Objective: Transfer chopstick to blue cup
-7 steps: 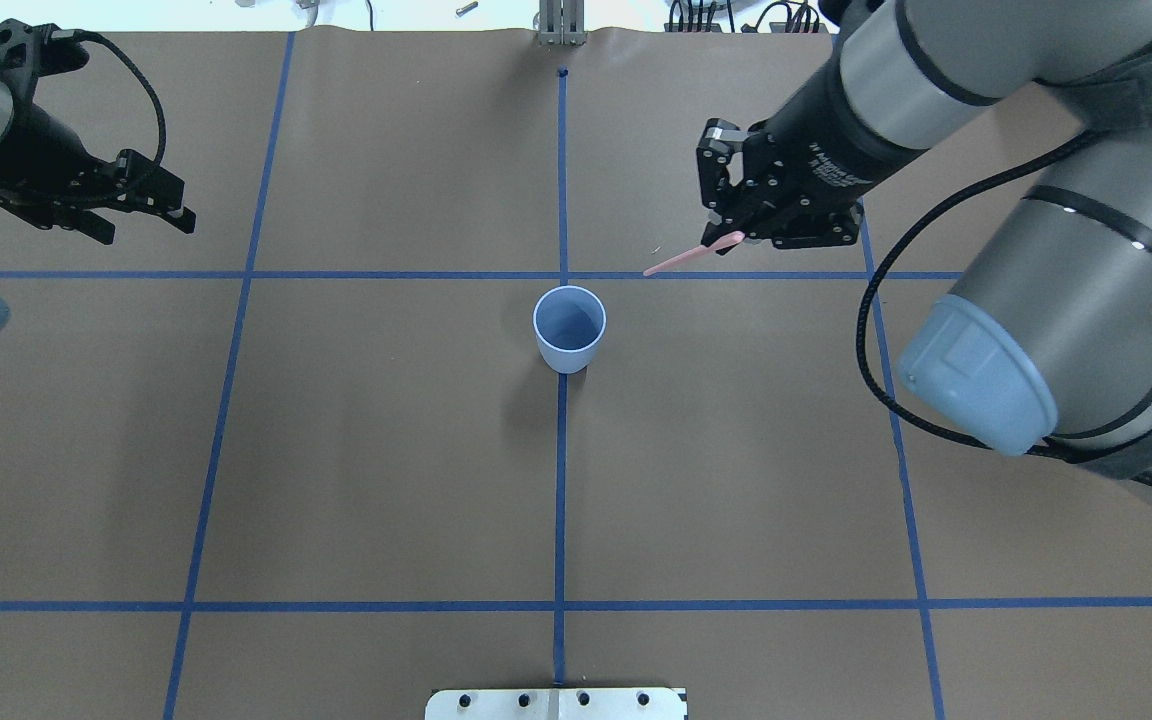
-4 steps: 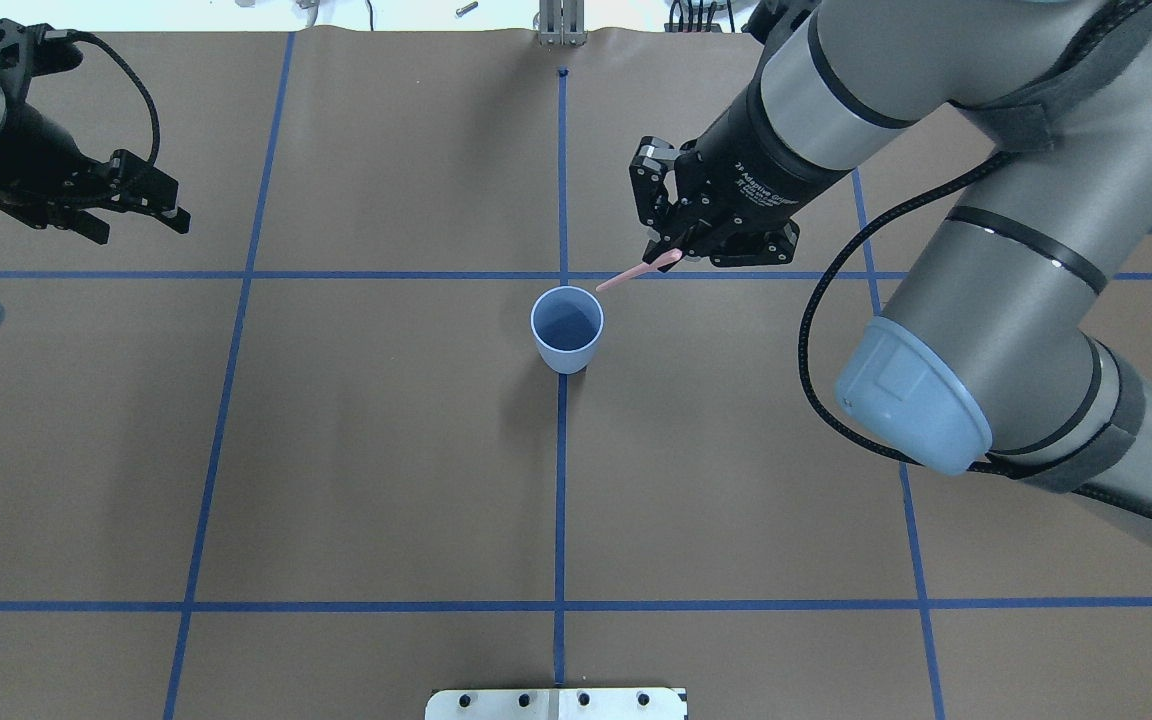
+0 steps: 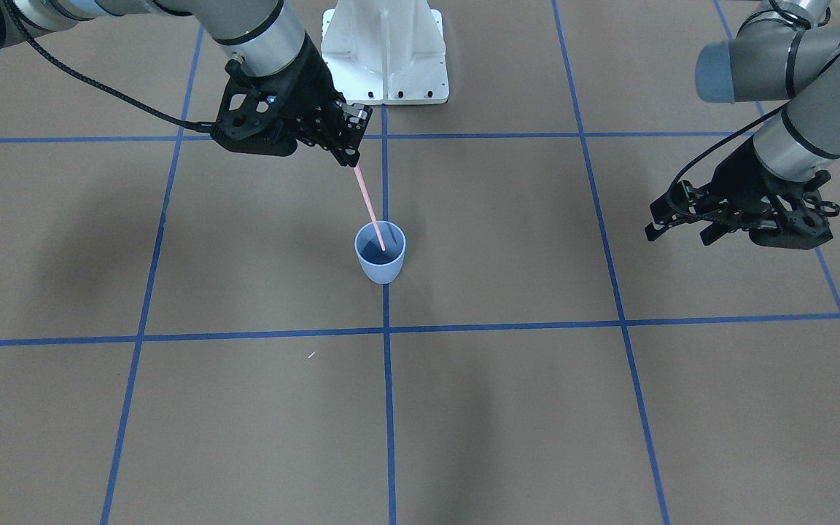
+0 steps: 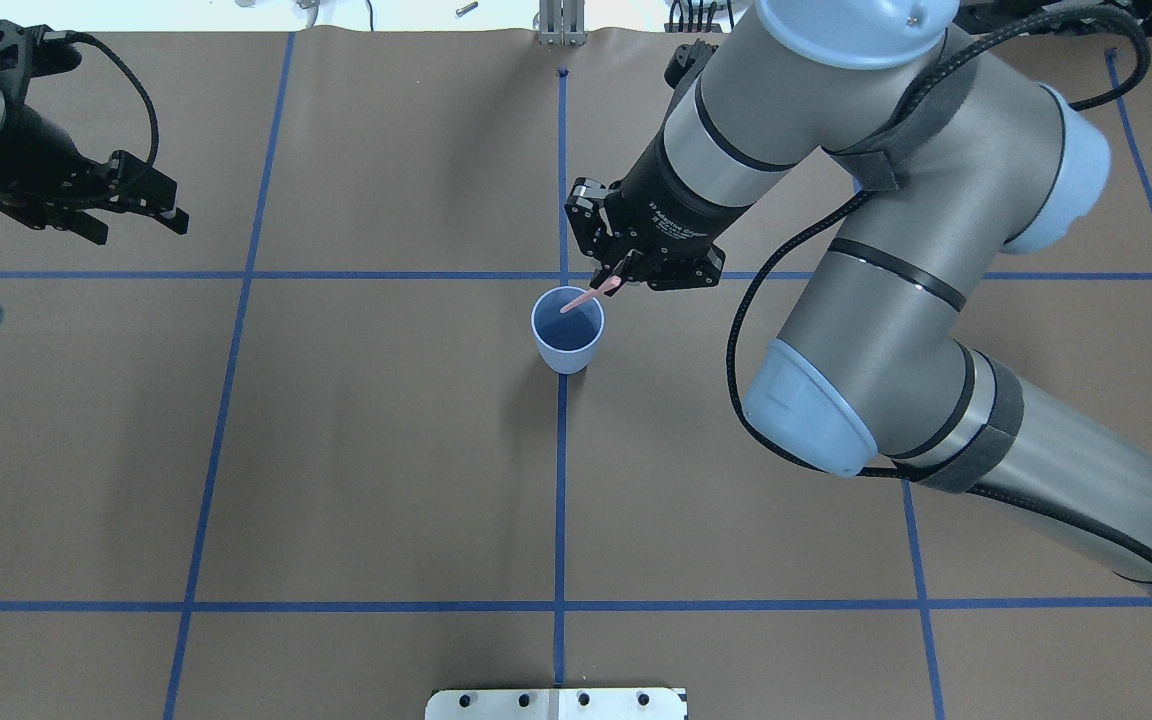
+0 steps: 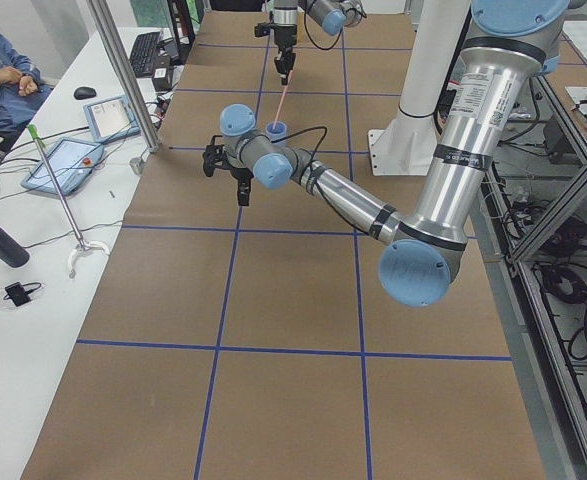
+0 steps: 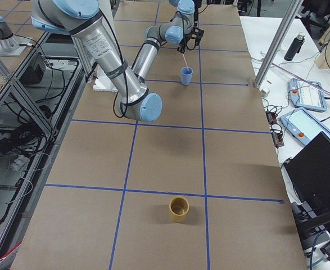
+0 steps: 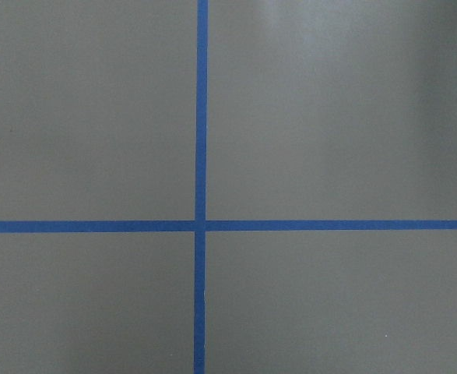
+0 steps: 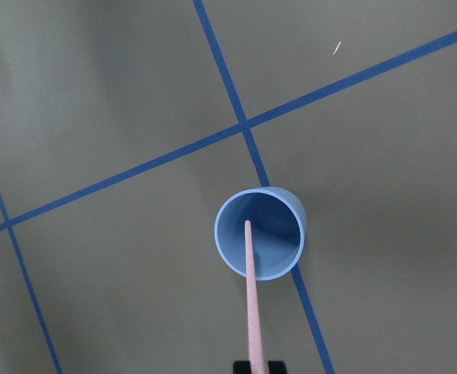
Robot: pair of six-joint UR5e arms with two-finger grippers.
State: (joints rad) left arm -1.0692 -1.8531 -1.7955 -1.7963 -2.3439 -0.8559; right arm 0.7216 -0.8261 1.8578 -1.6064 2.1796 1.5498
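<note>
overhead exterior: right gripper (image 4: 616, 283) pinches the chopstick (image 4: 586, 297), tip inside the cup (image 4: 566, 362) at the middle of the table (image 4: 386, 470). i think only letting go is left. left gripper (image 4: 136, 222) hangs open by the left edge.

Likely a robotics lab: tape-gridded table (image 4: 386, 450), teach pendants (image 6: 306, 125).

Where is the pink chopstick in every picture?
Front-facing: the chopstick is at upper centre, slanting from the right gripper down to the blue cup.
Overhead: chopstick just above centre, at the cup's rim.
Exterior left: chopstick top middle, far off.
Exterior right: chopstick top middle.
Left wrist: not in it.
Right wrist: chopstick bottom centre, pointing up at the cup's mouth.
Shared landmark: the blue cup.
</note>
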